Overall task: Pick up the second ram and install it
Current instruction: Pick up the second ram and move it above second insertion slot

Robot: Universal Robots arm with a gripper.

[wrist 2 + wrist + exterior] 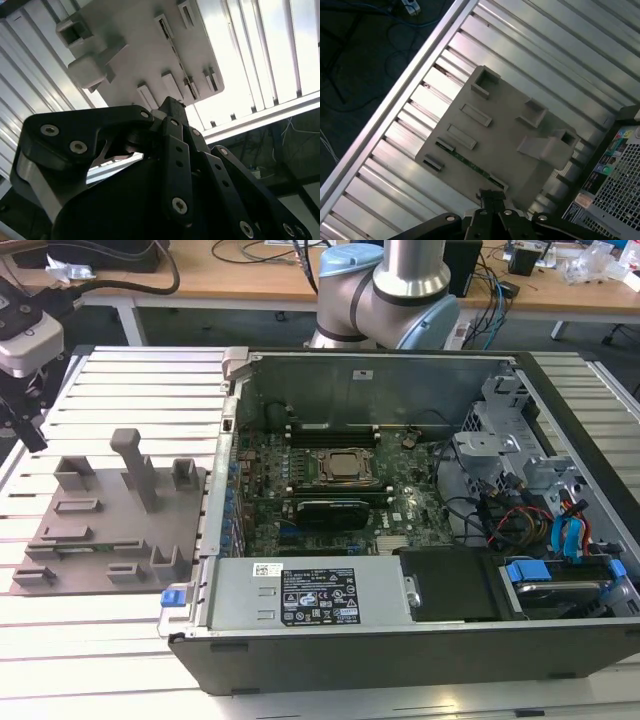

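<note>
The second ram (466, 161) is a thin green stick lying on edge in a slot along one side of the grey fixture plate (505, 130). In the second wrist view the ram (186, 82) shows as a dark strip between small raised blocks. My gripper (492, 196) hangs above the plate's edge, still away from the ram and not touching it. Its black fingers (172, 115) meet at the tips, shut with nothing between them. In the exterior view the gripper (30, 435) is at the far left, above the slatted table beside the plate (110, 530).
An open computer case (400, 620) lies at the exterior view's right of the plate, with the motherboard, CPU socket (342, 468) and dark memory slots on either side of it. A tall grey post (135, 465) rises from the plate. Cables and drive bays (550, 540) fill the case's right side.
</note>
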